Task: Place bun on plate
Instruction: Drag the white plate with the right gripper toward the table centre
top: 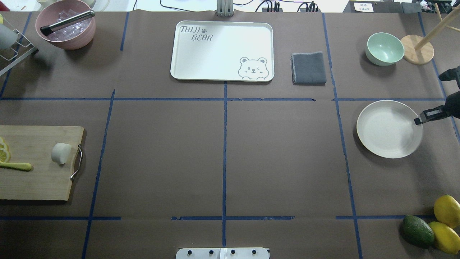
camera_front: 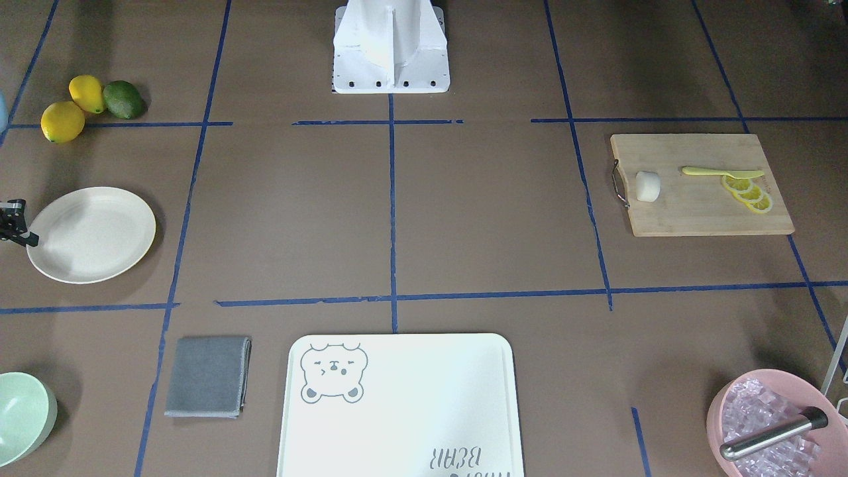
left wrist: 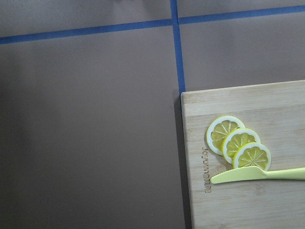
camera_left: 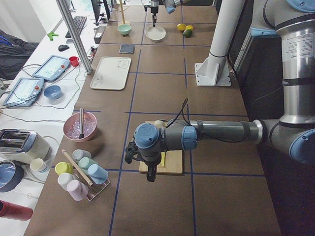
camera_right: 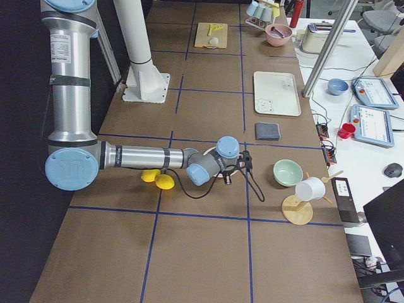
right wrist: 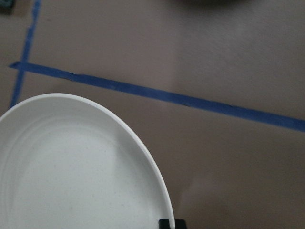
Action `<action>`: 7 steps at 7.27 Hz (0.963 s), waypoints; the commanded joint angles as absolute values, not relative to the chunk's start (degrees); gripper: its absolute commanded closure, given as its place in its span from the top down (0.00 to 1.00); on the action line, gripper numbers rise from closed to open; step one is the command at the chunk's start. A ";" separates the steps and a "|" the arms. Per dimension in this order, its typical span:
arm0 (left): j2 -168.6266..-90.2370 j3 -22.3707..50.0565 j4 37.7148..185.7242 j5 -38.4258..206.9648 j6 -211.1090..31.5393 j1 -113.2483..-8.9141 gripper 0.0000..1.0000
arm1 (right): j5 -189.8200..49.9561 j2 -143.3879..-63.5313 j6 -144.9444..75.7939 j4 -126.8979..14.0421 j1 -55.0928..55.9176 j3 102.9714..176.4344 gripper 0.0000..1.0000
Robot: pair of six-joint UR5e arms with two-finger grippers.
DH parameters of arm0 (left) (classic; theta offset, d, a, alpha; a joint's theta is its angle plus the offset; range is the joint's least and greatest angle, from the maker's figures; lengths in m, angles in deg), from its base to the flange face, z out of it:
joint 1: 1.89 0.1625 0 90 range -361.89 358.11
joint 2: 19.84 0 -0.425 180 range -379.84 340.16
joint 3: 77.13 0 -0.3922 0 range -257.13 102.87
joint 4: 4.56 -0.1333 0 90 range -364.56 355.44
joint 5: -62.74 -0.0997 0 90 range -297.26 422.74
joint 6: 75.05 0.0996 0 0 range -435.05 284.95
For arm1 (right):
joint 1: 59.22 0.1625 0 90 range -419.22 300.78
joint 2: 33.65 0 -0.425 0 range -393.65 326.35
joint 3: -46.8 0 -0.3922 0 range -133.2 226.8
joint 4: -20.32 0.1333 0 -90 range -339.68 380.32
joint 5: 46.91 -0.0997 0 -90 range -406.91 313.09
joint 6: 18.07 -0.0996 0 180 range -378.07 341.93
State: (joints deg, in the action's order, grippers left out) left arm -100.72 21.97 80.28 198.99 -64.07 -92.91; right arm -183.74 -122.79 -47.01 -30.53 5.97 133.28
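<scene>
White bun point(top: 61, 153) sits on the board point(top: 36, 180), far from the plate point(top: 390, 128). Left tool point(camera_left: 147, 172) hangs nearby, right tool point(top: 427, 116) at the plate's rim, can't tell the left one's spread, right one closed. Pinch bun's sides softly.

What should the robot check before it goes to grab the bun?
1. Bun free to grab: ok, it lies alone on the cutting board, apart from the lemon slices.
2. Plate empty: ok.
3. Left gripper above bun: not ok, its camera shows lemon slices, no bun.
4. Left gripper open: cannot tell.
5. Right gripper away from plate: not ok, it is at the rim.
</scene>
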 commanded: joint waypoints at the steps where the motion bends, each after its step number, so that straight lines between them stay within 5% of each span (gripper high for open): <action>1: -100.70 22.01 80.34 199.05 -64.07 -92.94 1.00 | -185.43 -114.55 -50.47 -30.57 0.23 134.95 0.03; 7: -100.78 22.01 80.34 199.32 -64.07 -92.68 1.00 | -162.88 -94.66 -85.01 -31.80 -25.26 135.04 0.05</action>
State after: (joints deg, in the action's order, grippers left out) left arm -100.75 22.01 80.34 199.25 -64.07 -92.80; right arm -169.14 -96.62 -79.75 -31.45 -20.54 135.21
